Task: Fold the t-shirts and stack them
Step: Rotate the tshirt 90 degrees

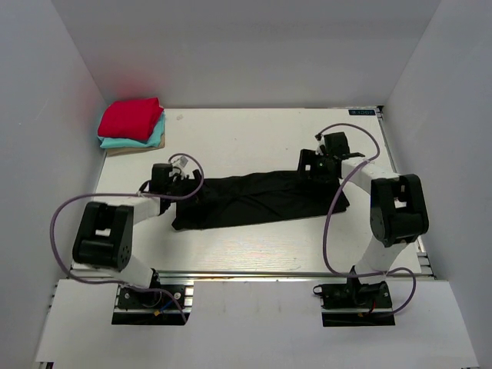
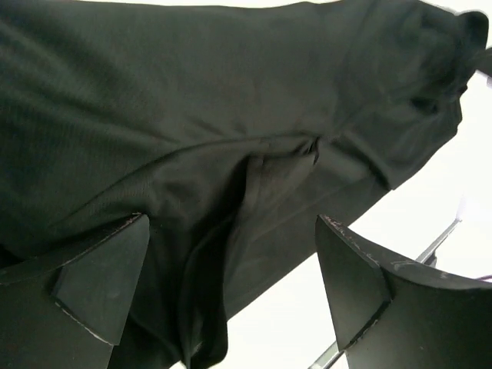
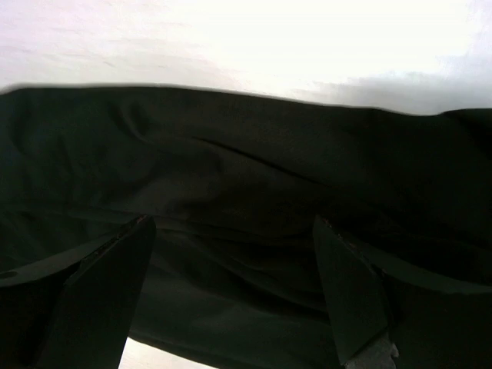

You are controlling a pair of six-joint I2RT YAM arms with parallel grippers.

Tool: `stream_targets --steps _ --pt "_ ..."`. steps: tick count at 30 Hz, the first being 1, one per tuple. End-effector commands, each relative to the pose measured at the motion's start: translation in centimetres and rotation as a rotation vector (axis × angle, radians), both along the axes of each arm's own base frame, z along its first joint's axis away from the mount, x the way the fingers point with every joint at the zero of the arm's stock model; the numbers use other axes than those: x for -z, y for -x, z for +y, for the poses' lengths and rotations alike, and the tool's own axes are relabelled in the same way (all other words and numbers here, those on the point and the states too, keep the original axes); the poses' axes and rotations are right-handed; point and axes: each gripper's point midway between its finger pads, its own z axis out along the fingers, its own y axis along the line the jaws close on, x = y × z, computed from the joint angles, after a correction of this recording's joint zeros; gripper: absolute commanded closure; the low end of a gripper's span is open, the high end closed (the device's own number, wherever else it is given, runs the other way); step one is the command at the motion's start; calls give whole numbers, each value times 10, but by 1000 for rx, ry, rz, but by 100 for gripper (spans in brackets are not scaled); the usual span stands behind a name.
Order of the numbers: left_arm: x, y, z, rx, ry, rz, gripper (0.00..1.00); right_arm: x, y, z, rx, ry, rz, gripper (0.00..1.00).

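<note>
The large black t-shirt [image 1: 257,198] lies as a long folded band across the middle of the table. My left gripper [image 1: 178,187] is at its left end, jaws open, with black cloth [image 2: 192,154] under and between the fingers [image 2: 100,284]. My right gripper [image 1: 311,163] is at the shirt's right end, jaws open over the black cloth [image 3: 246,177]. A folded red shirt [image 1: 131,117] lies on a folded teal shirt [image 1: 151,140] and a tan one [image 1: 115,151] at the far left corner.
White walls close in the table [image 1: 254,138] on the left, back and right. Purple cables [image 1: 338,200] loop from both arms. The aluminium rail [image 1: 254,274] runs along the near edge.
</note>
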Motion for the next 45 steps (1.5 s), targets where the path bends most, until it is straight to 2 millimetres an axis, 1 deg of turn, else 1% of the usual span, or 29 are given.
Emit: stream_targets --steps 1,3,4,5,6,7,8,9,10,11,12,14,15,16,17,18,19,20,22,25,26,31,37,38,39,40,42,43,45 --pt "14 -19 1 3 -48 56 0 13 7 1 16 -12 32 12" --pt "33 -27 9 -29 -112 131 0 23 20 -3 40 -4 75 12" --pt "45 -42 12 -48 -145 167 0 30 31 -8 57 7 101 12" --pt "54 -44 15 -49 -175 210 0 42 47 -13 68 27 139 10" --pt "45 -72 15 -66 -189 175 0 46 64 -15 101 22 171 10" --pt "72 -76 16 -62 -216 237 0 49 74 -16 113 25 187 10" --pt "80 -90 16 -67 -229 253 0 52 83 -13 108 15 199 10" --pt "61 -138 9 -74 -214 177 0 65 113 -15 112 13 259 10" --pt "65 -157 0 -49 -213 168 0 61 129 -1 80 -27 282 10" --pt "112 -157 0 -39 -234 278 0 61 141 5 75 -53 315 12" --pt "85 -215 -19 -29 -203 156 0 55 167 25 12 -126 353 12" --pt "94 -242 -51 32 -131 157 0 53 218 56 -129 -161 423 10" --pt "100 -284 -64 44 -95 72 0 48 234 68 -189 -186 447 10" --pt "94 -292 -88 100 -12 38 0 40 247 76 -258 -190 457 10" --pt "87 -302 -103 78 60 33 0 34 277 90 -401 -147 477 10" --pt "68 -320 -118 103 157 -85 0 22 286 94 -462 -151 458 10" --pt "58 -325 -127 90 203 -128 0 11 286 102 -535 -159 410 10" --pt "67 -318 -135 68 234 -104 0 4 295 106 -593 -159 398 10" --pt "55 -335 -136 22 175 -176 0 -29 294 117 -691 -196 291 10" --pt "45 -343 -140 13 159 -241 0 -48 303 120 -795 -220 217 10" --pt "50 -344 -137 -5 145 -236 0 -48 301 119 -794 -209 205 10" --pt "36 -357 -134 -30 133 -323 0 -40 271 118 -739 -100 106 10" --pt "3 -375 -130 -62 121 -449 0 -65 229 136 -713 -68 -52 10" --pt "-12 -379 -130 -72 129 -491 0 -63 226 136 -702 -59 -51 10" --pt "-12 -380 -129 -67 121 -499 0 -65 220 138 -685 -52 -71 10" --pt "-32 -383 -129 -57 116 -556 0 -65 217 140 -677 -52 -77 10" --pt "-55 -385 -129 -47 107 -606 0 -67 202 142 -625 -26 -103 10" --pt "-81 -387 -126 -42 83 -669 0 -65 194 139 -588 6 -116 10" --pt "-106 -387 -123 -41 58 -732 0 -69 182 138 -555 36 -145 10"
